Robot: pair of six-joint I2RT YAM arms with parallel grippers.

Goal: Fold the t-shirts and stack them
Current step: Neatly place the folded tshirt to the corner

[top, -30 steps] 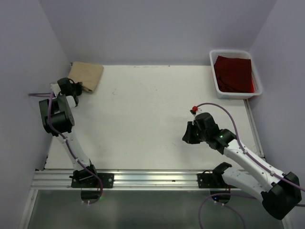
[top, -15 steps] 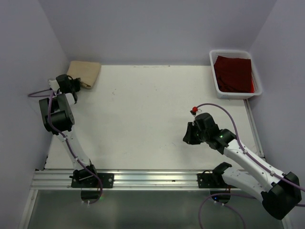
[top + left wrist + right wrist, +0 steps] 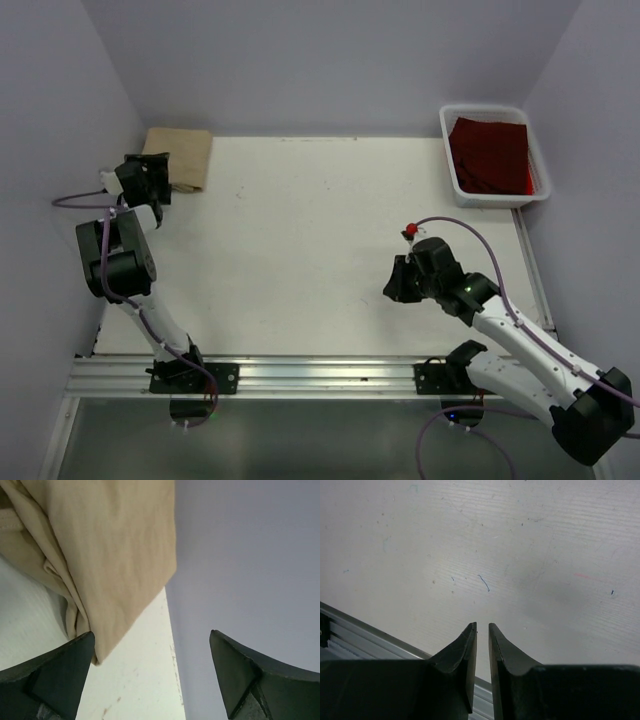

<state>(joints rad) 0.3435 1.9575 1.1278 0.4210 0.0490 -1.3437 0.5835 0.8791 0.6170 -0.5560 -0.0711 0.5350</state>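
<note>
Seen from above, a white table fills the middle of the frame. The tan t-shirt lies folded into a compact, nearly square bundle at the table's upper left corner, its edges roughly in line with the table's edges. The left gripper sits just beside the bundle's lower left edge. At the upper right, the dark red t-shirt lies folded in a white bin, its longer side running top to bottom. The right gripper hovers over bare table at centre right. In the left wrist view, the dark fingers stand wide apart with nothing between them. The tan cloth hangs in from the upper left, its corner pointing down beside the left-hand finger. In the right wrist view, the jaws are nearly closed, a thin slit between them, gripping nothing.
</note>
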